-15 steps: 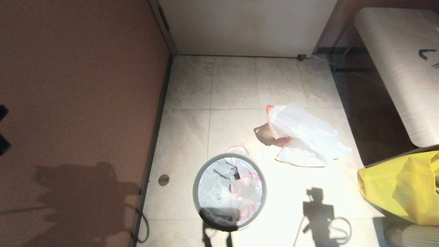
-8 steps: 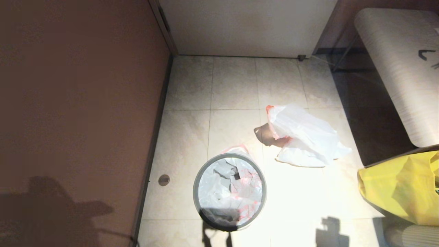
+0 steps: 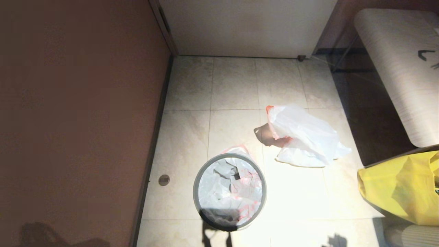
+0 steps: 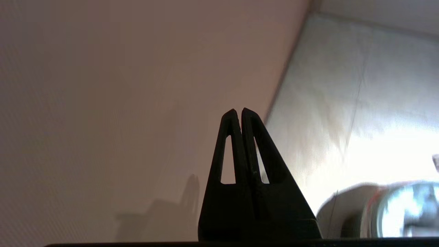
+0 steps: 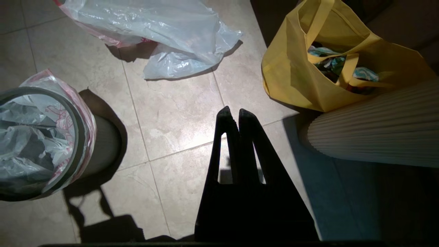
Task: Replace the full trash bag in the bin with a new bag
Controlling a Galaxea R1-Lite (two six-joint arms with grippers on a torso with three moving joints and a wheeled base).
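The round grey bin (image 3: 194, 192) with a grey hoop stands on the tiled floor near the front. A white bag with red line drawing, the new bag (image 3: 236, 187), lines it and folds over the rim. The full trash bag (image 3: 303, 135), nearly plain white with a pink-red tip, lies crumpled on the floor behind and to the right of the bin. Neither gripper shows in the head view. My left gripper (image 4: 239, 111) is shut and empty, beside the brown wall, with the bin (image 4: 404, 209) off to its side. My right gripper (image 5: 232, 111) is shut and empty above bare tiles between the bin (image 5: 78, 130) and the yellow bag.
A large yellow bag (image 3: 401, 187) with things inside sits at the right, next to a ribbed white base (image 5: 374, 130). A brown wall (image 3: 82, 120) runs along the left. A floor drain (image 3: 164, 179) lies left of the bin. A pale bench (image 3: 401, 68) is at the back right.
The arms' shadows on the wall and floor have slid down towards the front edge and almost out of view. The bin and both bags have not moved.
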